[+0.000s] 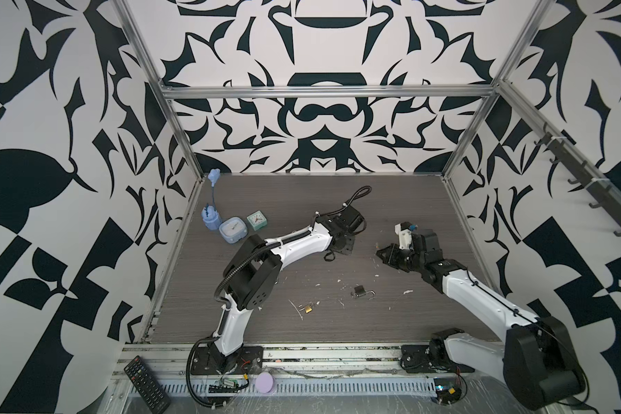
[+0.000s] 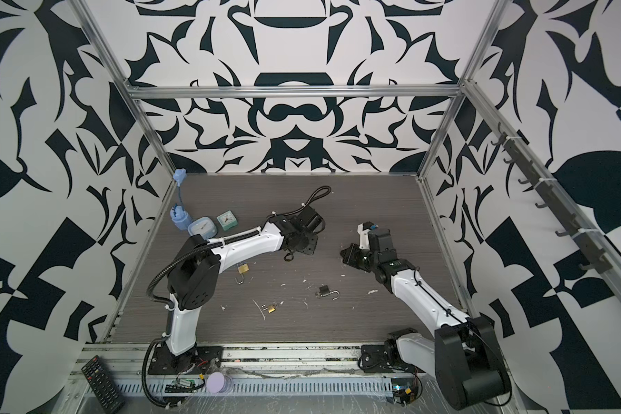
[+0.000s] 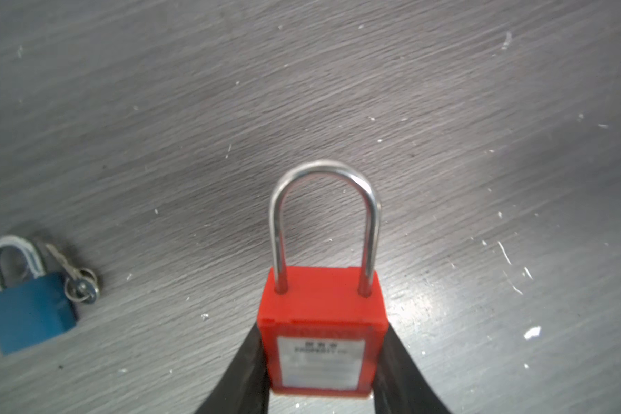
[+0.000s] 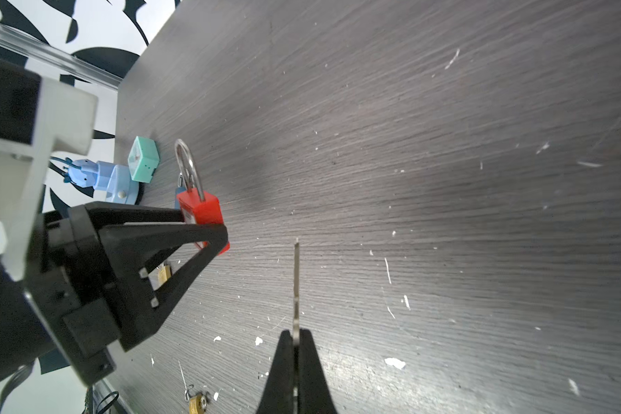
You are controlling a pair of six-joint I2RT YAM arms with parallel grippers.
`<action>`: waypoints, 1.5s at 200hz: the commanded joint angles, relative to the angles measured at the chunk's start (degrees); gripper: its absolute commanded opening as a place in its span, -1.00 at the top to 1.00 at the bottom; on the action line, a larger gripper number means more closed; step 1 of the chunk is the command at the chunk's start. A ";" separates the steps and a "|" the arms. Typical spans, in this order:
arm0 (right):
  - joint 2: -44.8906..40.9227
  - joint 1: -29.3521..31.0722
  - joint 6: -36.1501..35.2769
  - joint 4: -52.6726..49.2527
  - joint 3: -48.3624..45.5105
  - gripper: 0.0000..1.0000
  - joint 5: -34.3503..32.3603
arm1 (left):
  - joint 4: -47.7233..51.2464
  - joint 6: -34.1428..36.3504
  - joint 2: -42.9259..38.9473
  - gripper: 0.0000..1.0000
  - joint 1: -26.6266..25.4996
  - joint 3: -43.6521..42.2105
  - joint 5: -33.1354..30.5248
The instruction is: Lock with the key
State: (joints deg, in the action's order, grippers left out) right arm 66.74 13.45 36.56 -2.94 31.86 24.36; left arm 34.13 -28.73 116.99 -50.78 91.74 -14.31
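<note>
1. The left gripper [image 3: 321,358] is clamped on the sides of a red padlock [image 3: 319,301], holding it over the middle of the table [image 1: 302,215]. Both legs of the shackle [image 3: 325,172] are seated.
2. The right gripper [image 4: 296,338] is pinched tight on a key [image 4: 296,279]. The blade sticks out, near the red padlock but apart from it.
3. A blue padlock [image 3: 29,308] with keys [image 3: 81,285] lies flat on the table.
</note>
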 commanded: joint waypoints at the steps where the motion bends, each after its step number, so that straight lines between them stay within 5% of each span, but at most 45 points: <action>1: 0.81 -0.09 1.04 3.52 -0.10 1.00 1.74 | 5.35 -11.02 2.98 1.00 0.33 2.95 -1.91; 81: 2.93 -0.09 1.28 5.74 -0.04 1.00 2.54 | 14.84 -37.62 10.19 1.00 0.86 11.40 1.44; 195: 3.70 -0.10 0.71 6.87 0.06 1.00 2.54 | 17.91 -43.38 13.88 1.00 1.17 14.18 5.55; 260: 4.71 -0.10 0.71 7.66 0.31 1.00 2.66 | 15.81 -40.26 14.21 0.11 1.74 14.35 6.56; 300: 4.87 -0.08 0.53 7.77 0.49 1.00 2.62 | 13.94 -38.92 13.73 -0.06 2.04 13.92 6.64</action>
State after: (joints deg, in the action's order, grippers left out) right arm 71.72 13.45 37.34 2.90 31.57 26.37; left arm 47.66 -68.31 129.88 -49.23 105.10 -7.60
